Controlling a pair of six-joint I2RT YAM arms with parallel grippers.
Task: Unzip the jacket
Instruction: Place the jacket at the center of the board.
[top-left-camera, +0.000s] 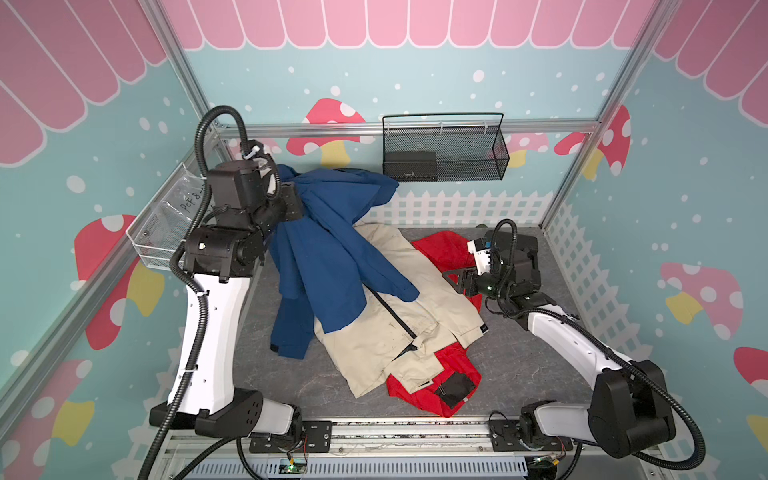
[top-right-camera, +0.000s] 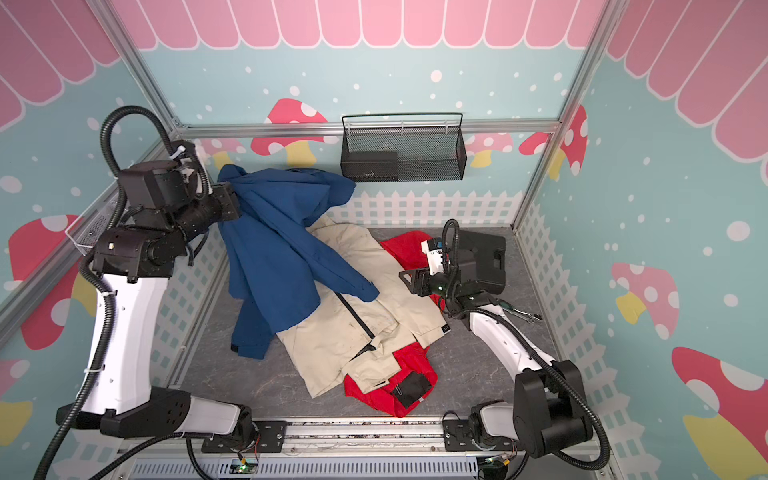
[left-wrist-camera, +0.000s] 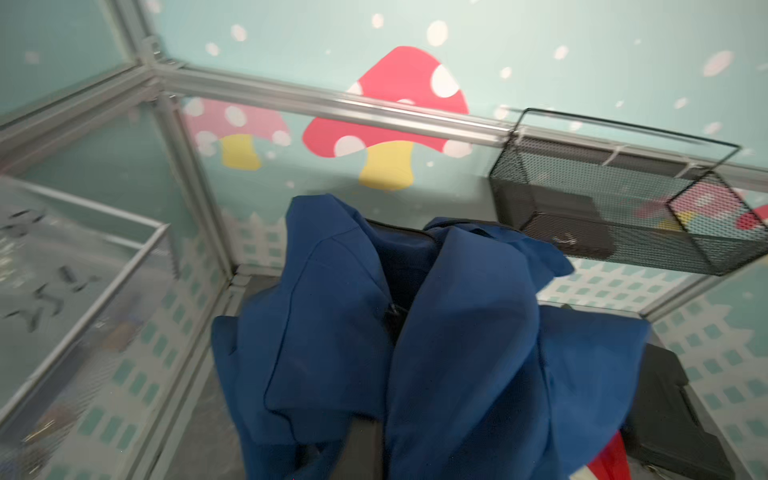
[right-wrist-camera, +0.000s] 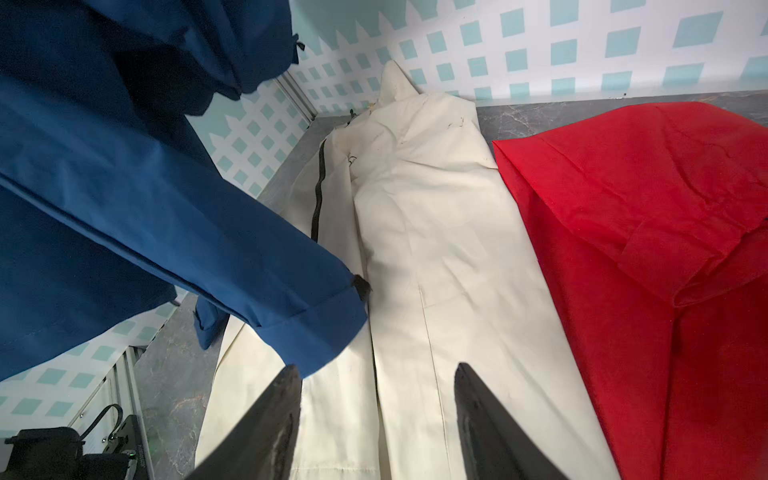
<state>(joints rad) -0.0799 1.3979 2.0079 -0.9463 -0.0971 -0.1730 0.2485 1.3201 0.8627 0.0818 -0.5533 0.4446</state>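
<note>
White and black, the left arm (top-left-camera: 216, 291) rears up at 9 o'clock, just in front of a clear tray (top-left-camera: 156, 232) fixed to the side wall. At about 10 o'clock it holds the blue jacket (top-left-camera: 328, 257) aloft by its collar end, above the grey table (top-left-camera: 519, 357). The left gripper (top-left-camera: 297, 203) is buried in the cloth. Its fingers are hidden, but its jaws are closed tight on the blue jacket, which hangs from it in heavy folds.

One sleeve drapes toward the centre, its cuff over the beige jacket (top-left-camera: 374, 353), and the lower hem drops near the table at 8 o'clock. Seen from the left wrist camera, the two front panels gape apart near the top. How far down the zip is parted I cannot tell.

At centre the beige jacket lies flat, and its black zipper (top-left-camera: 395, 316) runs diagonally out from under the blue sleeve. A red garment (top-left-camera: 419, 395) lies beneath it, showing at 5 o'clock and again at 2 o'clock. A black mesh basket (top-left-camera: 469, 156) hangs on the back rail at 12 o'clock.

At 3 o'clock the right gripper (right-wrist-camera: 377, 370) hovers low over the beige jacket, its jaws spread apart with nothing between them.
</note>
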